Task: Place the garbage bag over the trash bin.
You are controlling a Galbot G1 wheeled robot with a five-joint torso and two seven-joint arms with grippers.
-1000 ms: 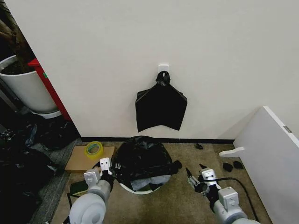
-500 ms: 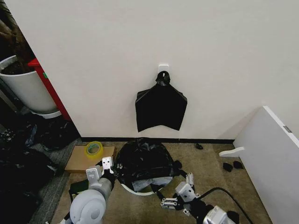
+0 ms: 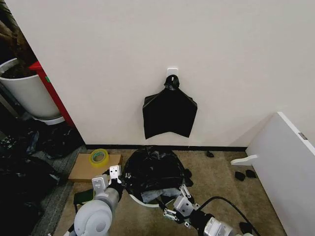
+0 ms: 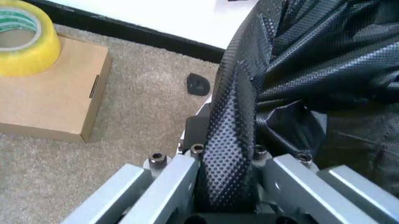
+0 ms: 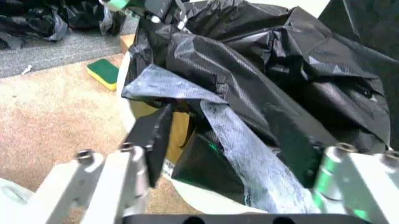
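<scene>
The garbage bag (image 3: 153, 169) is a crinkled black film heaped over the top of the trash bin (image 3: 137, 200), whose white rim shows only at the front. My left gripper (image 3: 116, 178) is at the bin's left side, shut on a stretched strip of the garbage bag (image 4: 229, 140). At the bin's front right, my right gripper (image 3: 170, 202) is up at the rim. In the right wrist view its fingers (image 5: 153, 137) stand wide apart, open, with a loose fold of the bag (image 5: 231, 149) between them above the white bin wall (image 5: 203, 199).
A flat black bag bundle (image 3: 170, 112) hangs on the wall above the bin. A yellow tape roll (image 3: 99, 157) lies on a cardboard box (image 3: 81, 172) to the left. Beyond are a white plant pot (image 3: 27, 93) and dark plastic heaps (image 3: 19, 187). A white board (image 3: 285, 162) leans at the right.
My right arm has swung in from the right above the floor to the bin's front, its gripper now at the bag's edge. The left gripper kept its hold on the bag.
</scene>
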